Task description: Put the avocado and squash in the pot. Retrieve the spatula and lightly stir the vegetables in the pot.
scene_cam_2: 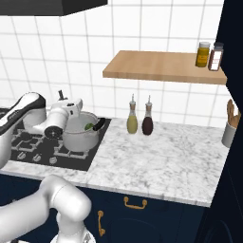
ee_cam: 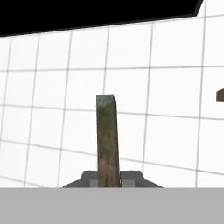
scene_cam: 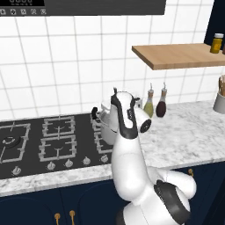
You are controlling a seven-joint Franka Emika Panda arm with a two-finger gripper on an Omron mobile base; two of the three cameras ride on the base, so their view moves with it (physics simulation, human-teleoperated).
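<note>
The claw (ee_cam: pixel 108 177) is closed on a slim, flat brown-green handle (ee_cam: pixel 107 135), which is taken to be the spatula; the handle is pinched between the two fingers (ee_cam: pixel 89 178) and projects straight out ahead of the claw, toward the white tiled wall (ee_cam: pixel 166 87); the working end of the tool cannot be made out. In the right base view the claw (scene_cam_2: pixel 61 98) is seen at the end of the white arm, with a thin dark stick (scene_cam_2: pixel 60 94) standing up from it; the pot (scene_cam_2: pixel 80 133) is located directly below and slightly beyond the claw, on the right side of the black hob (scene_cam_2: pixel 28 142); the avocado (scene_cam_2: pixel 89 126) is seen inside the pot, as a small green patch near the rim, below and to the far side of the claw. In the left base view the pot (scene_cam: pixel 103 119) is largely masked by the arm. Two bottles (scene_cam_2: pixel 139 117) stand on the marble table (scene_cam_2: pixel 161 152), well apart from the claw on the shelf side; a wooden shelf (scene_cam_2: pixel 161 65) is mounted above them.
</note>
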